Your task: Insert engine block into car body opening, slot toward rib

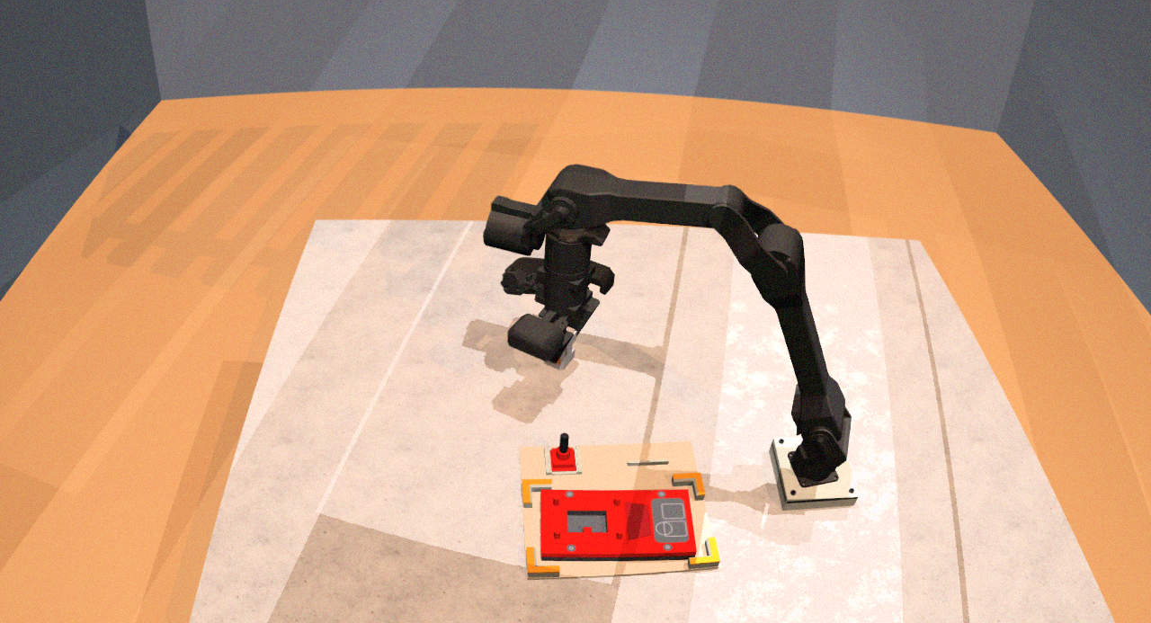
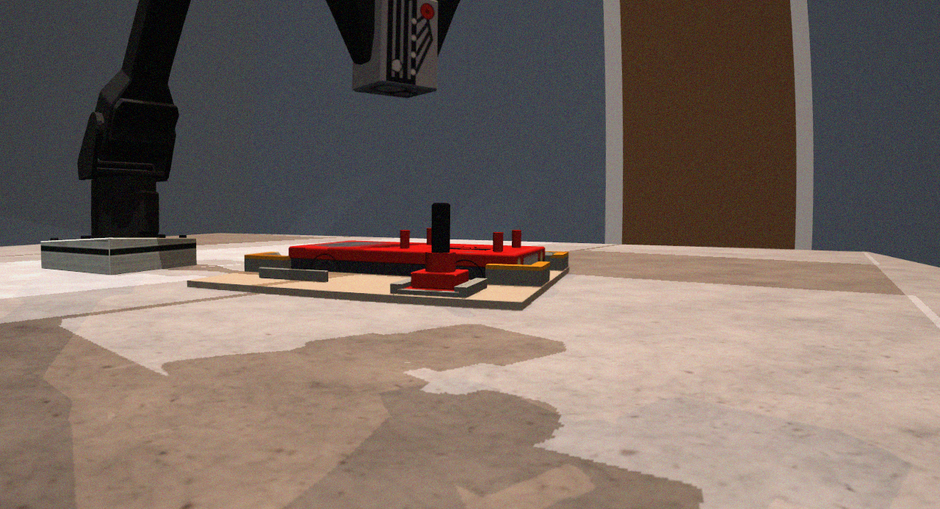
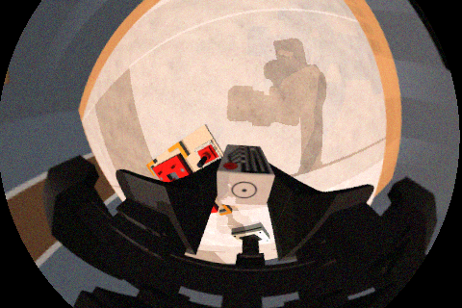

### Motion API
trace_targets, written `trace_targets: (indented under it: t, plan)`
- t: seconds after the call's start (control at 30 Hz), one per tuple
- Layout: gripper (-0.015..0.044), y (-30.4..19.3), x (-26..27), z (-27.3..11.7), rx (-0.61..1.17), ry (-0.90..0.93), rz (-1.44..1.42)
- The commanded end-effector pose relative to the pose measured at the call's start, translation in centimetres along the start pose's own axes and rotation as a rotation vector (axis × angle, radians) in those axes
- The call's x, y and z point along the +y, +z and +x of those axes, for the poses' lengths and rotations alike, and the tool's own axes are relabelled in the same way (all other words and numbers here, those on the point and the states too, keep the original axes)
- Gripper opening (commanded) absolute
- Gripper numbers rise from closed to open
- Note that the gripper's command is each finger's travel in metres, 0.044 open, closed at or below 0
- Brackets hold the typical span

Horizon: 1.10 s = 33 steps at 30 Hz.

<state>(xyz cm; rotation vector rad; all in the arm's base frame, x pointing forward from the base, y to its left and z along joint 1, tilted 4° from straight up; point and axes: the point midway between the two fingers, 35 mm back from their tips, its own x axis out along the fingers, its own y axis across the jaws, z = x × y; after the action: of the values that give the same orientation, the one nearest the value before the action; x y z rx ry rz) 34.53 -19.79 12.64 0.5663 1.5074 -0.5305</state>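
The grey engine block [image 2: 405, 42] [image 3: 244, 178], with a striped face and a red disc, is held upright in the air. My gripper [image 2: 399, 36] [image 3: 243, 164] is shut on it, a finger on each side. In the top view the block [image 1: 566, 355] is mostly hidden by a finger, beyond the board's back edge. The red car body [image 1: 591, 545] [image 2: 368, 251] [image 3: 168, 168] lies flat on the board. Its opening [image 1: 585, 521] is empty, with a small red rib at its front edge. The slot of the block cannot be made out.
A red part with an upright black post [image 1: 563, 442] [image 2: 440, 226] [image 3: 203, 160] stands at the back left of the board [image 1: 599, 458]. Orange and yellow corner brackets [image 1: 537, 569] [image 1: 711, 552] surround the car body. Short red pegs rise around its opening. A low grey strip [image 1: 647, 462] [image 2: 293, 274] lies behind it.
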Motion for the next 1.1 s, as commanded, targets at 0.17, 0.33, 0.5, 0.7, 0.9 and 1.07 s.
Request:
trace_targets:
  t: [0.17,0.33,0.5,0.7,0.9,1.07]
  plan:
    - [0.0,-0.2,0.0,0.9,-0.01,0.001,0.005]
    - [0.0,-0.3,0.0,0.8,-0.057,0.001,0.005]
    - [0.0,-0.6,0.0,0.9,-0.189,-0.001,0.003]
    - [0.0,-1.1,0.0,1.2,-0.388,-0.003,0.002]
    - [0.0,-1.7,0.1,1.7,-0.592,-0.003,0.001]
    - [0.0,-2.4,0.0,1.8,-0.709,0.0,0.006]
